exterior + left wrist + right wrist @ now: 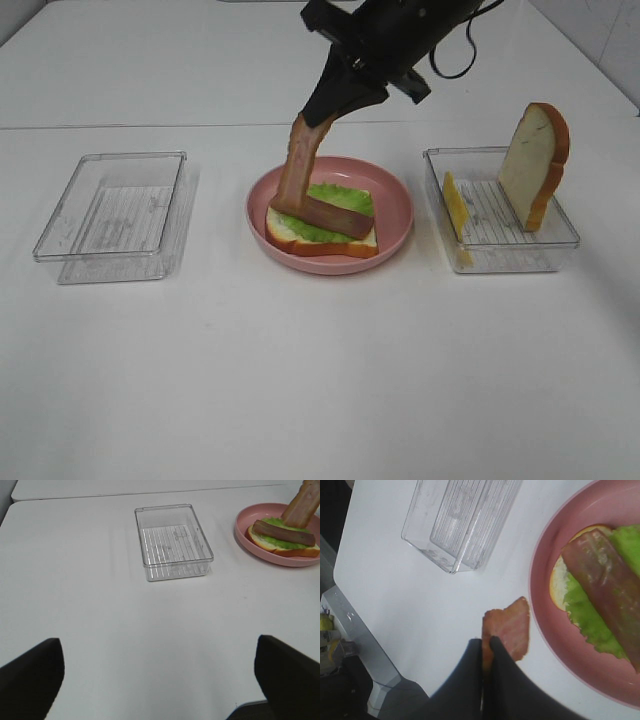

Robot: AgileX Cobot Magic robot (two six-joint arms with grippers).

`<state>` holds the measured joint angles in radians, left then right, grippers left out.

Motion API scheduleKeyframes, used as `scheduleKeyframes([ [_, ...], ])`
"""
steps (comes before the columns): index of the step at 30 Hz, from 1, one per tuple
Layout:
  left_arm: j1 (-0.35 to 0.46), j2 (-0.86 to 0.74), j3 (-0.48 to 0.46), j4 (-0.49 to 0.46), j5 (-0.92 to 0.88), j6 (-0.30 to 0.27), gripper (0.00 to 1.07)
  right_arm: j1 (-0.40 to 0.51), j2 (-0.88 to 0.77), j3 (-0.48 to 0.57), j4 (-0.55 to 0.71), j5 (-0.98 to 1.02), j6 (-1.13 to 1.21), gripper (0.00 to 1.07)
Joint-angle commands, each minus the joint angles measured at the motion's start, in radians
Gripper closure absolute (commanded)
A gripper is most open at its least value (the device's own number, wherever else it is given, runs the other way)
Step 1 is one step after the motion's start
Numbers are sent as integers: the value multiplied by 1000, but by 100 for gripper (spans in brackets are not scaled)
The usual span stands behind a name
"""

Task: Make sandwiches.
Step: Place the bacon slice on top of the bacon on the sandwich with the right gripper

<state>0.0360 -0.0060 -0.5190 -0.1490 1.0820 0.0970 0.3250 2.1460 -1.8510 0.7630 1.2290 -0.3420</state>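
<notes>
A bacon strip (296, 168) is gripped by its upper end in the right tool (316, 120), whose jaws are clenched on it, so that the strip hangs nearly upright over the pink plate (396, 200). It is presumably held end-down so that it can be laid across the second bacon strip (335, 213), which lies across the lettuce leaf (345, 193) on the bread slice (318, 243) in the middle of the plate. Whether the hanging strip's lower end touches the stack cannot be settled, since the wrist view foreshortens it. The left tool (157, 647) is seen released, jaws wide with nothing between them, well apart from the plate on the left arm's side, probably so that the working arm is not crowded. A transparent tray (110, 240), with nothing seen in it, is set on that same side of the plate. On the opposite side another transparent tray (500, 262) holds the second bread slice (535, 160) propped upright and the cheese slice (455, 205) leaning on edge, where both can be pinched easily. Everything is carried by a plain white surface (300, 380), crossed by a seam beyond the plate; little of the room is shown.
</notes>
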Motion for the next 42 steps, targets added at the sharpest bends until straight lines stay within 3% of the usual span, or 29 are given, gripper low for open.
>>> scheduleKeyframes([
  [1,4,-15,3,-4,-5,-5,9,34,55,9,41,19,-49,107],
  [10,4,-15,3,-5,-5,-5,9,39,133,9,3,-56,-56,107],
  [20,4,-15,3,-5,-5,-5,9,38,138,8,-231,-240,-3,107],
  [28,4,-15,3,-5,-5,-5,9,38,138,8,-316,-265,31,107],
  [36,4,-15,3,-5,-5,-5,9,38,138,9,-321,-258,43,107],
  [37,4,-15,3,-5,-5,-5,9,39,138,9,-321,-260,43,106],
  [38,4,-15,3,-6,-5,-5,9,39,138,9,-320,-266,44,91],
  [39,4,-15,3,-6,-5,-5,9,39,138,9,-320,-266,44,91],
  [40,4,-15,3,-6,-5,-5,9,39,138,9,-319,-274,50,65],
  [41,4,-15,3,-6,-5,-5,9,39,138,9,-319,-275,60,52],
  [42,4,-15,3,-6,-5,-5,9,39,138,9,-319,-275,60,52],
])
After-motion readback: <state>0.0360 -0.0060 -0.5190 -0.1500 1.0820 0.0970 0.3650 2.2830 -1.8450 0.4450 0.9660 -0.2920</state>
